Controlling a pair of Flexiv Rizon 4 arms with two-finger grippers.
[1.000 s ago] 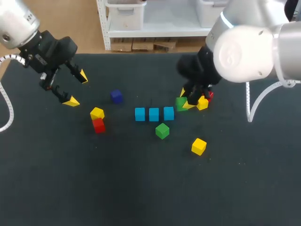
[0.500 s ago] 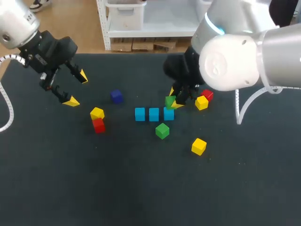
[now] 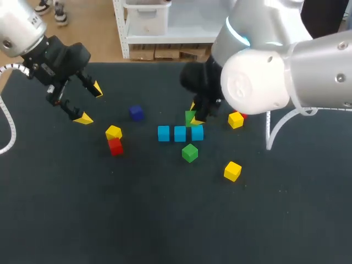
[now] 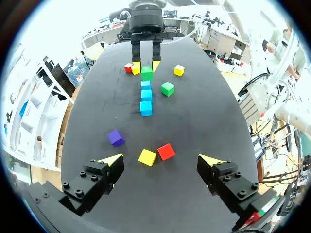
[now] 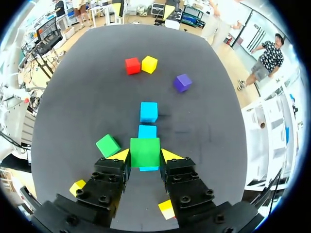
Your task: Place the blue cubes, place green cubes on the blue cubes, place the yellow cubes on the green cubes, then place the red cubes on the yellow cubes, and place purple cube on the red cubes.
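now, nearest the camera in the head view, a loose yellow cube (image 3: 232,171) lies alone on the dark table (image 3: 137,214). a little further in, a loose green cube (image 3: 190,152) sits just in front of the three blue cubes (image 3: 180,133), which stand side by side in a row. off to the left of that row a second yellow cube (image 3: 113,132) touches a red cube (image 3: 115,147).

over the row's right end hangs the right gripper (image 3: 194,114), its two fingers pressed from both sides on the held green cube (image 5: 145,152). in its own wrist view a sliver of blue shows just beneath the cube. beyond that, a third yellow cube (image 3: 236,120) sits against a second red cube (image 4: 128,67), and the purple cube (image 3: 136,113) stands well apart from the rest. furthest off, the left gripper (image 3: 91,103) hangs above the table with its fingers spread wide, holding nothing.

the step in hand looks like the green layer: the blue base is down and the first green is in the air. the next move calls for lowering it squarely onto the blue, edges lined up, then letting go without nudging the row.

a second ago the right gripper already held this green cube in the air beside the yellow and red pair on the right. half a second ago it was partway across. the left arm and the other cubes have not shifted.
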